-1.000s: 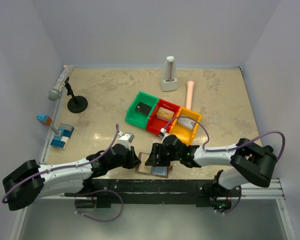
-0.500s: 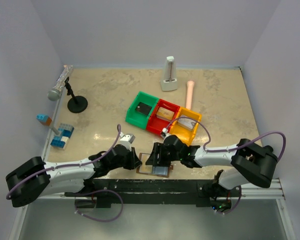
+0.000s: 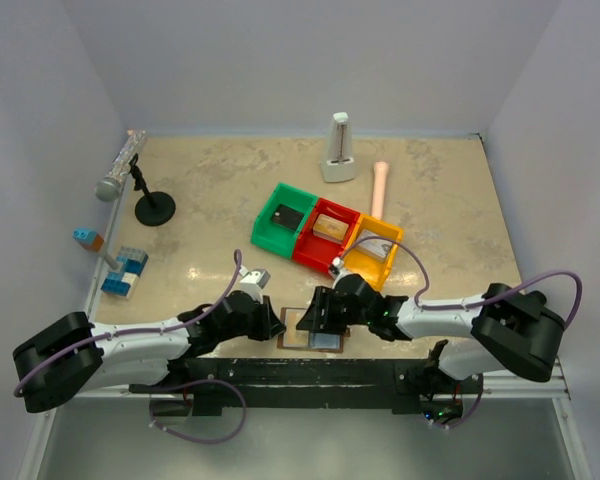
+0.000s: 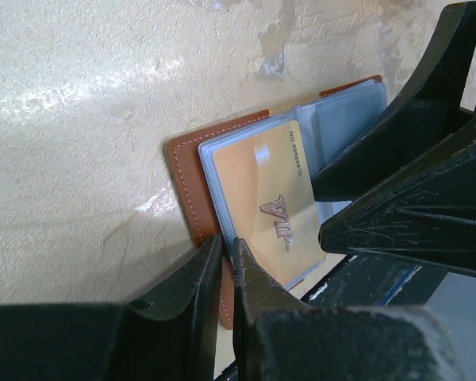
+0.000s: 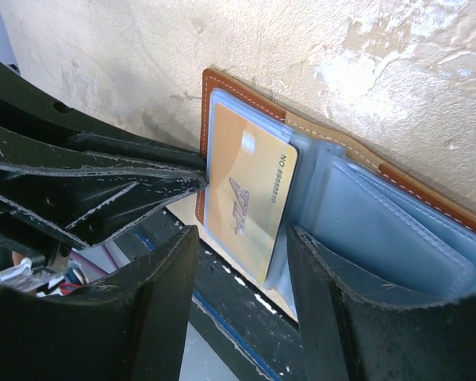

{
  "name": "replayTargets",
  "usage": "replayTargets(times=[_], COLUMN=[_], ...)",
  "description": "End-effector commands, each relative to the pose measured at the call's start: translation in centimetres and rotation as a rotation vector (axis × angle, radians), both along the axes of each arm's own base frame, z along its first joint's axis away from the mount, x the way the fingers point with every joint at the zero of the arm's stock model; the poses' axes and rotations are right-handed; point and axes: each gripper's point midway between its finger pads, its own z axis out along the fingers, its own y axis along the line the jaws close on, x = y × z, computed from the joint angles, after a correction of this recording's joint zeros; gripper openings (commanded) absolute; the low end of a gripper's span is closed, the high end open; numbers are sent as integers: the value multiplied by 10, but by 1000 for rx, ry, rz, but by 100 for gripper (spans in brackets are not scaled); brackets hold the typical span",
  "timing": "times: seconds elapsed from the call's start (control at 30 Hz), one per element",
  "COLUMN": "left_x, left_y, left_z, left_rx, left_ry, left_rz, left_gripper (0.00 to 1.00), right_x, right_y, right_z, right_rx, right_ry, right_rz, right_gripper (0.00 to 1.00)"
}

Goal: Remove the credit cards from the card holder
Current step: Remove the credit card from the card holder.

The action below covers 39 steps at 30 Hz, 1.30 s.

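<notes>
The right hand (image 5: 242, 238) has shifted slightly right, still partly covering the card holder (image 3: 292, 325).

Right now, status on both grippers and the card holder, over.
Left gripper shut on brown edge of card holder. Right gripper open, over the gold card. Holder lies open, card in its sleeve. Right gripper partly covers it.

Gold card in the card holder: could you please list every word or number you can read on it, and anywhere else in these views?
"VIP": slanted lettering in the middle of the gold card, which sits in a sleeve of the open card holder.
"NO" followed by a row of digits, mostly 8s: along one edge of the same card. The exact digits are too small to be sure of.
Nothing else in the three views carries legible text.
</notes>
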Motion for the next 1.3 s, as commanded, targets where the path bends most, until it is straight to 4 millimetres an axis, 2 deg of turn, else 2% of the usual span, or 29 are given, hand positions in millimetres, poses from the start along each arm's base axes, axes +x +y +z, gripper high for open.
replayTargets(times=[0.0,0.23,0.77,1.27], left_x=[-4,-7,-10,-12], left_y=[3,1,-6,-7], left_z=[-7,-7,-9,-13], left_rx=[2,-2,-2,-4], left_ry=[17,19,27,37], left_rz=[4,-8,-38,-44], left_gripper=[16,15,15,15], right_x=[5,7,15,12], right_y=[-4,1,-4,10], right_z=[-4,-1,11,19], right_rx=[-4,28,60,154], right_ry=[-29,-37,-104,-121], right_rz=[-25,-21,-57,-17], right_gripper=[52,53,54,54])
